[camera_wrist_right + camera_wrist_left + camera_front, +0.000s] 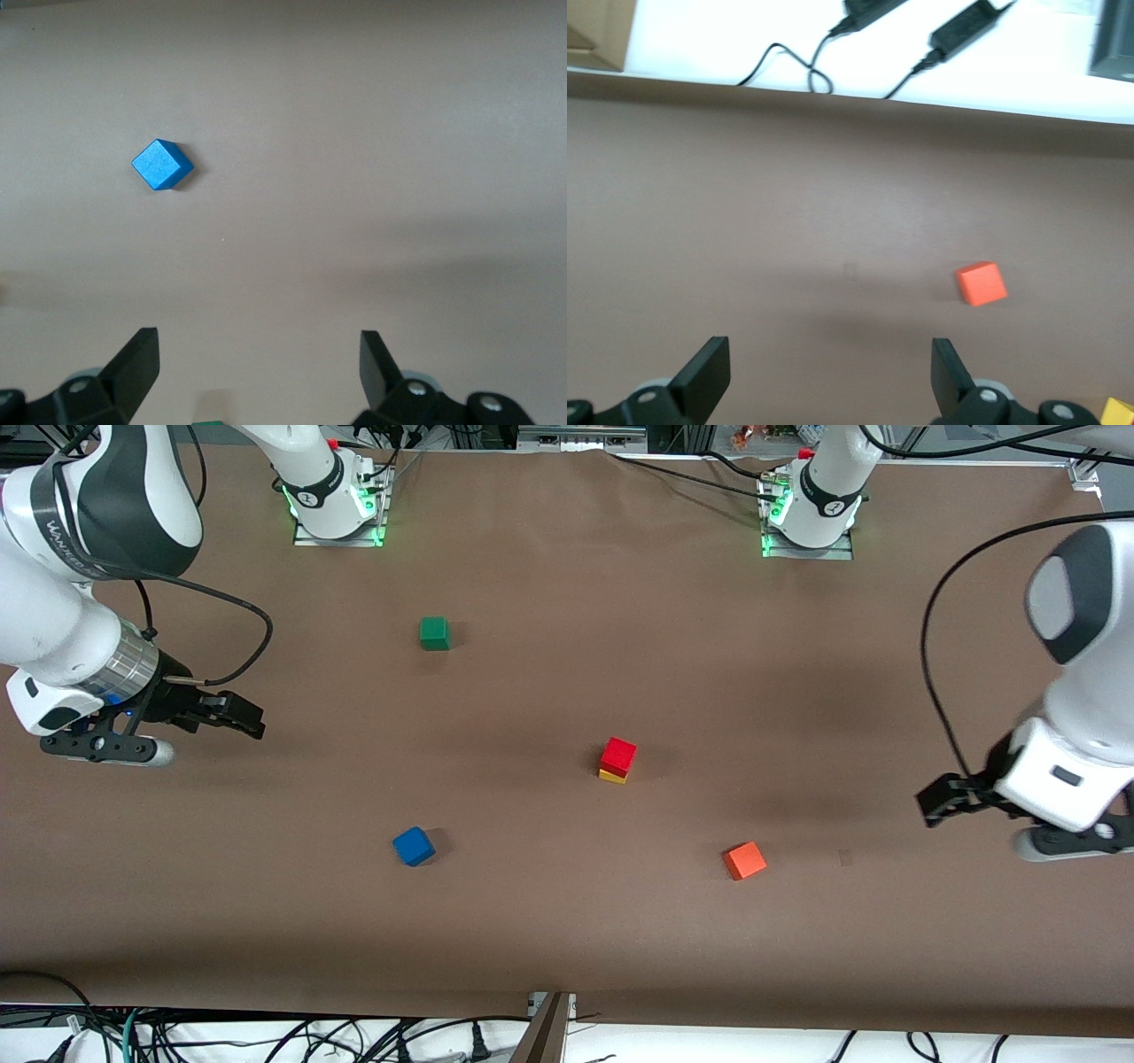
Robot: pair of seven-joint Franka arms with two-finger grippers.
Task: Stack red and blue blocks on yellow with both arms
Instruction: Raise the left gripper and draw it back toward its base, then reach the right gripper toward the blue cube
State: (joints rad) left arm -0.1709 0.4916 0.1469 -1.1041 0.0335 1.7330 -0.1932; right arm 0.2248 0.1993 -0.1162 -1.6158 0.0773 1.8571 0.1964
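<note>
Red block sits on yellow block; blue block remains; right pincer and left pincer, both spread, hover; right likely grasps blue next.

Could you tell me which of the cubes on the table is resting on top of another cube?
The red cube: it sits on the yellow cube, while the blue, green and orange cubes lie alone on the table.

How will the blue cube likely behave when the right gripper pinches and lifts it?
The blue cube looks rigid, with flat matte faces, so it probably grips firmly and won't roll. It sits turned diagonally to the open right gripper, so a pinch may twist it. It looks small, likely light.
</note>
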